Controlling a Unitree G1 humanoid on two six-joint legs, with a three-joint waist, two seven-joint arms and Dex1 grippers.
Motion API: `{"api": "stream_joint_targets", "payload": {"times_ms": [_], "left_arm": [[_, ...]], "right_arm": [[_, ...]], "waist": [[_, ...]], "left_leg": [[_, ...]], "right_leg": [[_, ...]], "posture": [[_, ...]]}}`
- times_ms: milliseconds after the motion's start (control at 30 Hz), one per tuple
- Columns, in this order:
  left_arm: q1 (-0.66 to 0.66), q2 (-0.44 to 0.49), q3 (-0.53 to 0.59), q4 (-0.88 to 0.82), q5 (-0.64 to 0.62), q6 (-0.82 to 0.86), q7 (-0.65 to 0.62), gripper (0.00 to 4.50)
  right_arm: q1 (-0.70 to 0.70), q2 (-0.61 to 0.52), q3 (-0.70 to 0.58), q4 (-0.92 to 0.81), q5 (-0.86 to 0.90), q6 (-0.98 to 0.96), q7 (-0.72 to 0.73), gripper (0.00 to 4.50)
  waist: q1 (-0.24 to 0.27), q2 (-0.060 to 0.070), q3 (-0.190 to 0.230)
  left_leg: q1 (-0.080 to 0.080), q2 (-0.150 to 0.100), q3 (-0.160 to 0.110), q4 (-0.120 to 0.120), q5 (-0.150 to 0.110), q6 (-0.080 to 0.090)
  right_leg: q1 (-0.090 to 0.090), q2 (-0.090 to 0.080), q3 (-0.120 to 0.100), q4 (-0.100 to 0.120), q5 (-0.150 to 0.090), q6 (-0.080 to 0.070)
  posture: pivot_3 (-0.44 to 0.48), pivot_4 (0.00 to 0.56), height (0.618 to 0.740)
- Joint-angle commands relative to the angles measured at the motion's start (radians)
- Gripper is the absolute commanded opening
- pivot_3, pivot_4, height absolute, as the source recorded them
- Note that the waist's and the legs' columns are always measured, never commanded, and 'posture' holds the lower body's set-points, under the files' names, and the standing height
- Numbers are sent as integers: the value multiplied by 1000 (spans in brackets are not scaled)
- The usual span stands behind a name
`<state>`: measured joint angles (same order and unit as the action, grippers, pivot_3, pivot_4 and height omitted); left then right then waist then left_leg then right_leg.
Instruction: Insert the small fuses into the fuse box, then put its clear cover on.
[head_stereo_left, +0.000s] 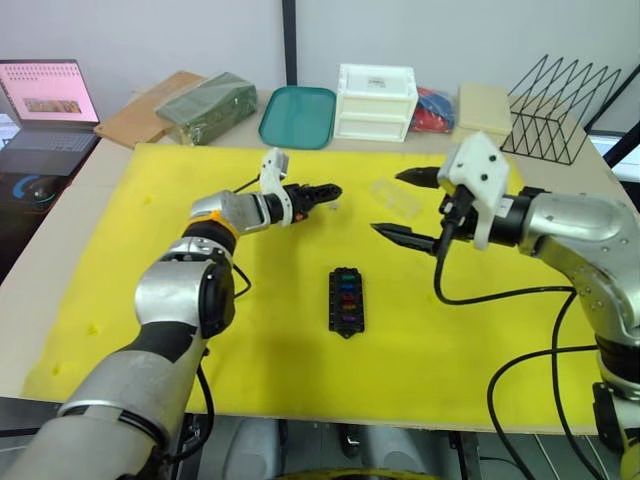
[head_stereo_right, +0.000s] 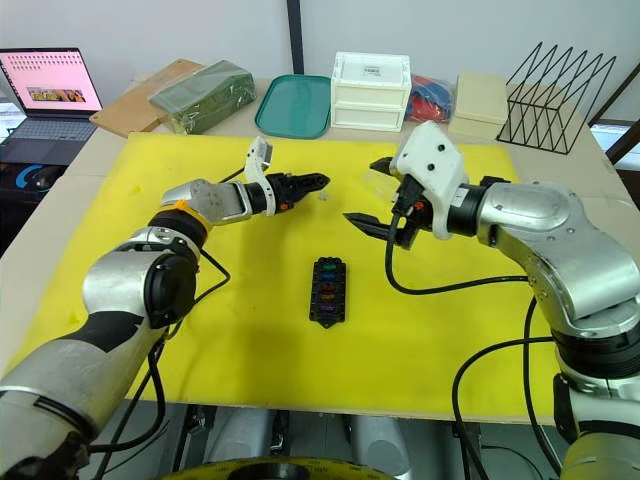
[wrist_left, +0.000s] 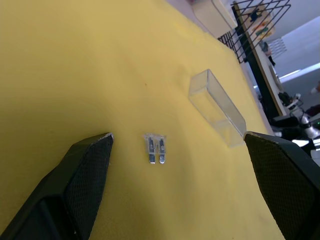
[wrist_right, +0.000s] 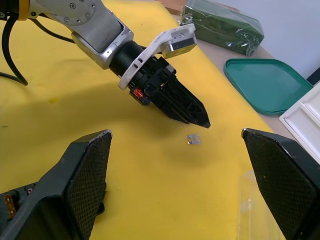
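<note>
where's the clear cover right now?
The clear cover lies on the yellow mat toward the far side, between the left gripper and the right gripper, beyond the fuse box. Neither gripper touches it.

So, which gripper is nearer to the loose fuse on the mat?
Left. The left gripper hovers just beside the loose fuse; the right gripper sits farther off, by the clear cover.
</note>
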<state>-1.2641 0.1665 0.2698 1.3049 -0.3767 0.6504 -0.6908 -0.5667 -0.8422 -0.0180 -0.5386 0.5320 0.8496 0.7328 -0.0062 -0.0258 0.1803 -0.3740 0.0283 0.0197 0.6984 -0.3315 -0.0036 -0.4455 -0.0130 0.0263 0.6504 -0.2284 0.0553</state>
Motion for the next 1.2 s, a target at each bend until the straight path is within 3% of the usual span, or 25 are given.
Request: {"api": "stream_joint_targets", "payload": {"times_ms": [33,333,633,733,1100,1200], "left_arm": [[-11,-29,11,18,22,14,-3,4500],[-20,-53,24,19,40,43,-56,4500],[4,-68,20,21,77,7,-11,4500],[14,-69,27,24,83,-5,22,3920],[35,-70,56,25,88,-22,83,50],[38,-69,63,25,92,-28,93,50]], "right_arm": [[-2,-9,-45,-43,8,5,-16,4439],[3,-20,-50,-56,8,18,-29,4439],[1,-32,-53,-55,5,20,-24,4439],[2,-35,-52,-53,5,18,-23,4500],[-1,-42,-39,-48,-3,8,-21,4500],[-3,-41,-36,-45,-6,6,-21,4500]], "waist": [[0,0,0],[4,0,0],[17,0,0],[17,0,0],[17,0,0],[16,0,0]], "left_leg": [[0,0,0,0,0,0],[0,0,0,0,0,0],[0,0,0,0,0,0],[0,0,0,0,0,0],[0,0,0,0,0,0],[0,0,0,0,0,0]], "right_leg": [[0,0,0,0,0,0],[0,0,0,-1,0,0],[0,0,0,-1,0,0],[1,0,0,-1,0,0],[1,0,0,-1,0,0],[1,0,0,-1,0,0]], "posture": [[0,150,740],[0,150,740],[0,150,740],[0,150,740],[0,150,740],[0,150,740]]}}
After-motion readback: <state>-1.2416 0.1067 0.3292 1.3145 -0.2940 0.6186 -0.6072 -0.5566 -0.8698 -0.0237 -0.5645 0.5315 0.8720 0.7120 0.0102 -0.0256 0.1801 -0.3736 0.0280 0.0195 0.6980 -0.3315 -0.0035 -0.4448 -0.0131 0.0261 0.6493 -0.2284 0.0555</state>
